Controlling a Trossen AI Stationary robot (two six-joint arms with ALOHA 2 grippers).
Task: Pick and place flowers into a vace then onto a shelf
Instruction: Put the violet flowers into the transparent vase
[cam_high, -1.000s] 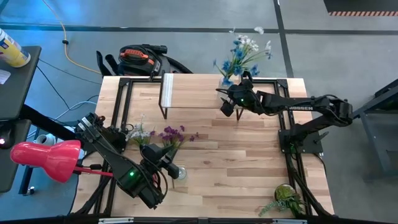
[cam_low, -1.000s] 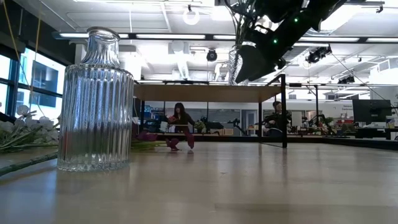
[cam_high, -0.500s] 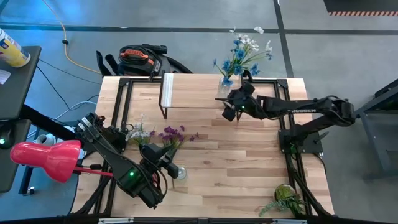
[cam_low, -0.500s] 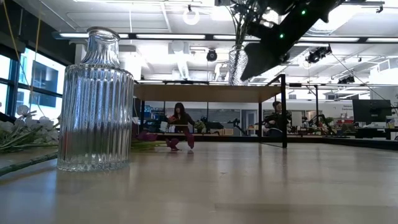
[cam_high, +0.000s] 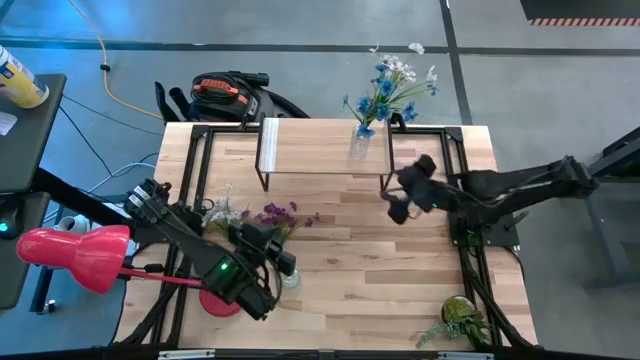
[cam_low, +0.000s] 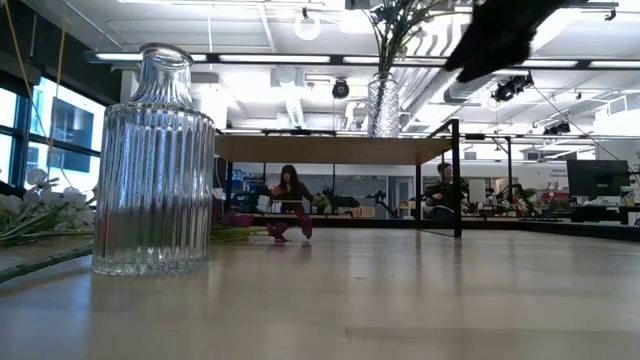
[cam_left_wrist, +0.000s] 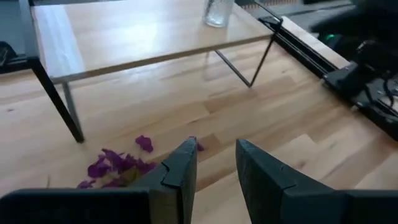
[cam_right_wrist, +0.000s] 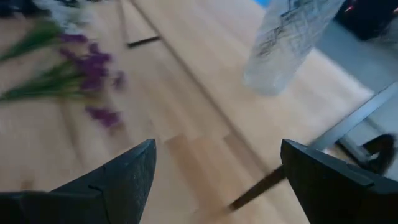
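A glass vase (cam_high: 359, 143) with blue and white flowers (cam_high: 388, 88) stands on the right end of the shelf (cam_high: 315, 150); the low view shows the vase (cam_low: 382, 105) upright on the plank (cam_low: 330, 148). Purple flowers (cam_high: 279, 214) and pale white flowers (cam_high: 225, 212) lie on the tabletop. An empty ribbed vase (cam_high: 288, 278) (cam_low: 155, 165) stands near the front edge. My right gripper (cam_high: 397, 210) (cam_right_wrist: 214, 162) hangs wide open, off the shelf's right end, clear of the vase (cam_right_wrist: 292, 37). My left gripper (cam_high: 283, 262) (cam_left_wrist: 214, 152), open by a narrow gap with nothing in it, hovers beside the empty vase.
A bushy potted plant (cam_high: 460, 320) sits at the near right corner. A red lamp-like object (cam_high: 75, 255) stands off the table's left side, and a red disc (cam_high: 220, 300) shows under my left arm. Black frame rails (cam_high: 465, 250) run along both sides. People sit far behind (cam_low: 288, 200).
My right gripper, open throughout, has drawn back from the vase on the shelf toward the table's right and near edges, rising a little. The vase with blue flowers stays upright on the shelf. My left arm has moved slightly.
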